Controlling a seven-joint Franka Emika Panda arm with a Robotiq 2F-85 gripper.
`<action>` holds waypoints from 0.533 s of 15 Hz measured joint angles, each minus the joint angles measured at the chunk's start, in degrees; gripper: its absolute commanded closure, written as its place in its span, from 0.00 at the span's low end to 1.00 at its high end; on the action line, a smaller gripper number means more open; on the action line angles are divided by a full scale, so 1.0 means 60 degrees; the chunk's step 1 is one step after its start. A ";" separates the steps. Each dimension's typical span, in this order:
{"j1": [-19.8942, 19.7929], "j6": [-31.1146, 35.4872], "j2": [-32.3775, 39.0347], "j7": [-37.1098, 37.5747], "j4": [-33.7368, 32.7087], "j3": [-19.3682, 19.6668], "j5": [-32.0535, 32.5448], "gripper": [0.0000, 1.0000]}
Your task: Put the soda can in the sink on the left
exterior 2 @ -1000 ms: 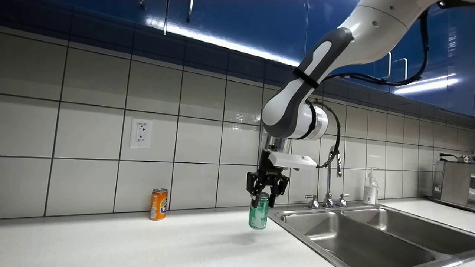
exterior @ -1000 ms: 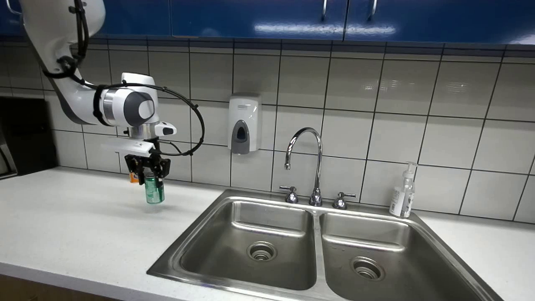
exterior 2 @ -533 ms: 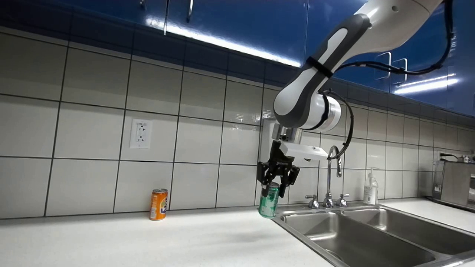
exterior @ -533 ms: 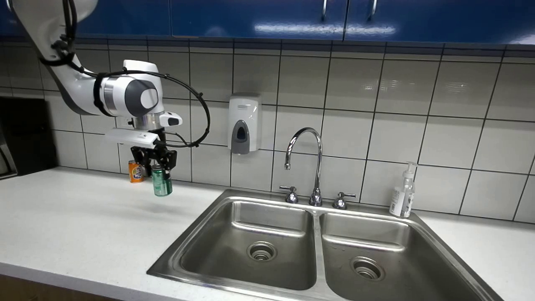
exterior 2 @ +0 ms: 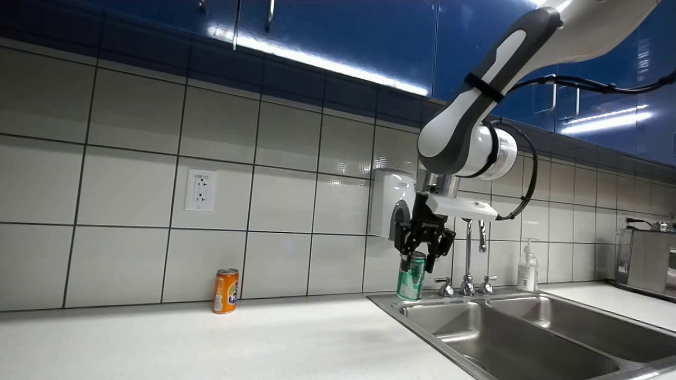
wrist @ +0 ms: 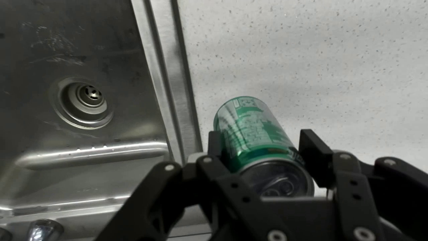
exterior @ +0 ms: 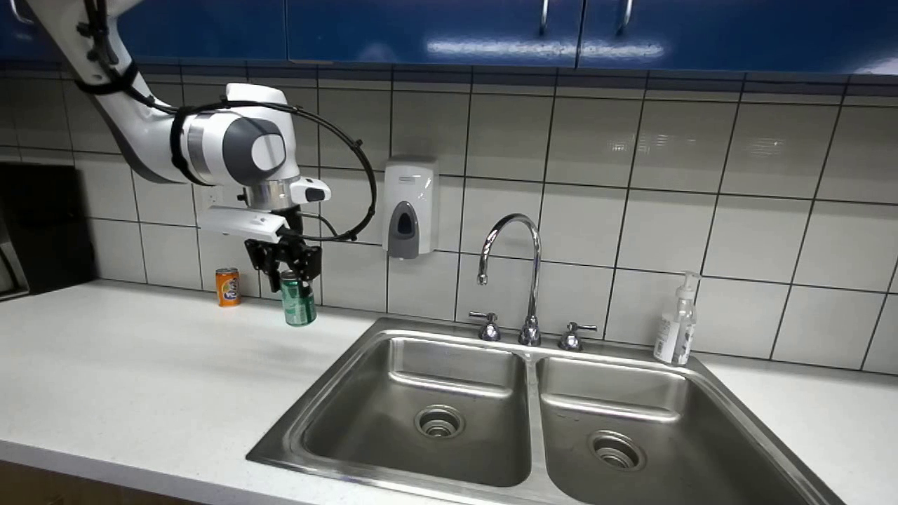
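The white arm (exterior 2: 465, 111) slopes downward; the black claw (exterior 2: 418, 263) points down; fingers (wrist: 316, 155) gripping, spaced apart.

Green, seemingly white-patterned soda can (wrist: 254, 130), black gripper (wrist: 260, 144), orange can (exterior 2: 226, 291), speckled white counter (wrist: 301, 67), blue cabinets (exterior: 435, 28)

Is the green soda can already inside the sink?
No, in the wrist view the gripper holds the green soda can over the countertop.

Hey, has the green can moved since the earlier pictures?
Yes. In an exterior view, the green can has shifted right and slightly up in the picture, nearer to the wall dispenser.
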State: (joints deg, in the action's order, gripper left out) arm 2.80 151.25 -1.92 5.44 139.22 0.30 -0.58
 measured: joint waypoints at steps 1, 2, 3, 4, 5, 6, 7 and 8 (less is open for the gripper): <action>-0.0087 -0.0002 -0.0067 -0.0006 0.0062 0.0069 0.0000 0.64; -0.0181 -0.0005 -0.0116 -0.0013 0.0107 0.0135 0.0000 0.64; -0.0276 -0.0008 -0.0151 -0.0028 0.0140 0.0210 0.0000 0.64; -0.0372 -0.0011 -0.0169 -0.0054 0.0159 0.0288 0.0000 0.64; -0.0469 -0.0014 -0.0171 -0.0107 0.0163 0.0377 0.0000 0.64; -0.0572 -0.0016 -0.0171 -0.0183 0.0163 0.0474 0.0000 0.64; -0.0668 -0.0017 -0.0171 -0.0274 0.0163 0.0576 -0.0001 0.64; -0.0772 -0.0018 -0.0171 -0.0386 0.0163 0.0685 -0.0002 0.64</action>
State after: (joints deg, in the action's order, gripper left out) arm -1.83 151.14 -2.94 3.12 140.19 4.40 -0.60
